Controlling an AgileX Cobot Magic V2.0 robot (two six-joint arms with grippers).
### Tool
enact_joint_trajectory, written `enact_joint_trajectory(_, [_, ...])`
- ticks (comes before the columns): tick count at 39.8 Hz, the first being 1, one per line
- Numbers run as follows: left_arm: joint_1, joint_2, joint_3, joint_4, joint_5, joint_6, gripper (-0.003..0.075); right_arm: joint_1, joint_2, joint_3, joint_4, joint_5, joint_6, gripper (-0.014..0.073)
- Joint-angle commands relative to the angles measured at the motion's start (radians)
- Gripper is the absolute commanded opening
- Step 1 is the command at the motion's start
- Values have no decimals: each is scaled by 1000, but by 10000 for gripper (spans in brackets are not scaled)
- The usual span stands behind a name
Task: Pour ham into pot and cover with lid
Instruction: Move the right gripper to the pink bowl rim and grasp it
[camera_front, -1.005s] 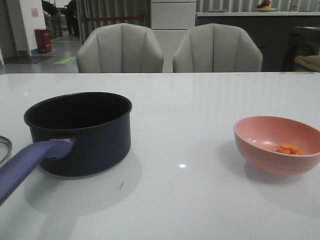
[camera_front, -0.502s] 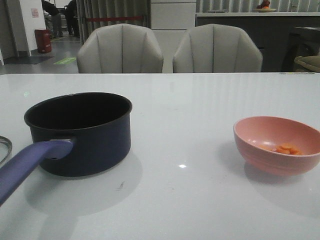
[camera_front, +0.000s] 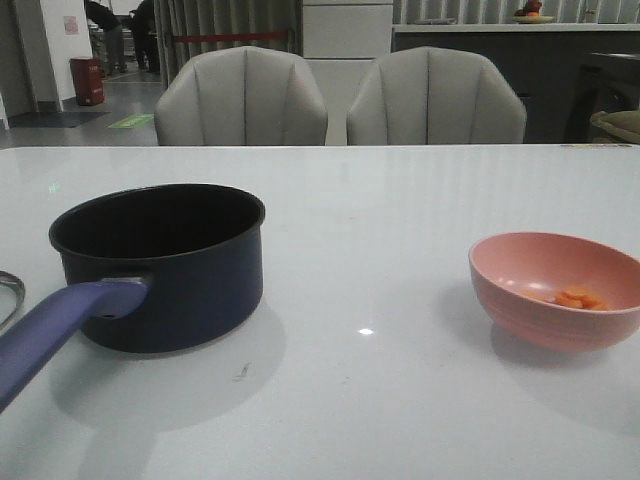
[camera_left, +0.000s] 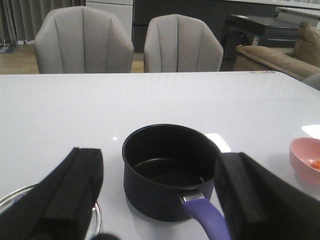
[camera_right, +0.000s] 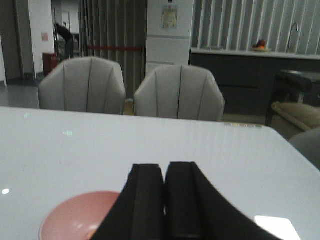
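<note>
You have the pot (camera_front: 160, 265) standing upright on the left part of the white tabletop (camera_front: 380, 220), its black inside showing nothing in it, and its purple-blue handle (camera_front: 55, 325) running toward the near left edge. At the far left edge of the front view, only a sliver of the lid (camera_front: 8, 296) shows, its metal rim lying flat on the tabletop just beside the handle; the knob is out of sight. The pink bowl (camera_front: 555, 290) sits on the right side, well apart from the pot, and the ham (camera_front: 577, 298) lies inside it as a few small orange pieces near the bottom.

Your left claw (camera_left: 160, 200) is spread wide, with the pot between its two black fingers (camera_left: 75, 190) in the wrist view, and it holds nothing. The lid's rim (camera_left: 15, 192) peeks out beside one finger there.

Your right claw (camera_right: 165, 210) has its fingers pressed together with nothing between them; in its wrist view the pink bowl (camera_right: 75, 215) shows behind the fingers.

Two grey chairs (camera_front: 240, 98) stand behind the tabletop.
</note>
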Motion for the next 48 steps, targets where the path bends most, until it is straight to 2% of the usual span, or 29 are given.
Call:
enact_joint_trajectory(1, [-9,9,-25,-11,-40,1,512,-1,-5,-63,-17,-66,23,148])
enact_joint_trajectory(7, [-9,9,-25,-11,-49,1,512,11,129,-229,-16,231,66,148])
enact_joint_trajectory(10, [-9,9,-25,-11,-49,1,512,14,210,-290,3,304,66,148])
enact_joint_trajectory(20, [-9,9,-25,-9,-18,2,512,12,350,-309,13,286,71,149])
enact_joint_trajectory(24, [-9,9,-25,-9,-22,2,512,12,393,-315,59,273,100,155])
enact_joint_trajectory(26, [-9,9,-25,-9,-22,2,512,12,421,-325,71,272,100,180])
enact_joint_trajectory(29, [-9,9,-25,-9,-22,2,512,12,492,-357,73,280,100,274])
enact_joint_trajectory(31, [-9,9,-25,-9,-22,2,512,12,545,-387,74,291,100,372])
enact_joint_trajectory(32, [-9,9,-25,-9,-22,2,512,12,576,-406,74,297,100,447])
enact_joint_trajectory(36, [-9,9,-25,-9,-22,2,512,12,706,-476,74,311,100,601])
enact_joint_trajectory(37, [-9,9,-25,-9,-22,2,512,12,742,-495,74,318,100,617])
enact_joint_trajectory(42, [-9,9,-25,-9,-22,2,512,12,953,-602,79,353,100,588])
enact_joint_trajectory(48, [-9,9,-25,-9,-22,2,512,12,1130,-712,84,458,100,555])
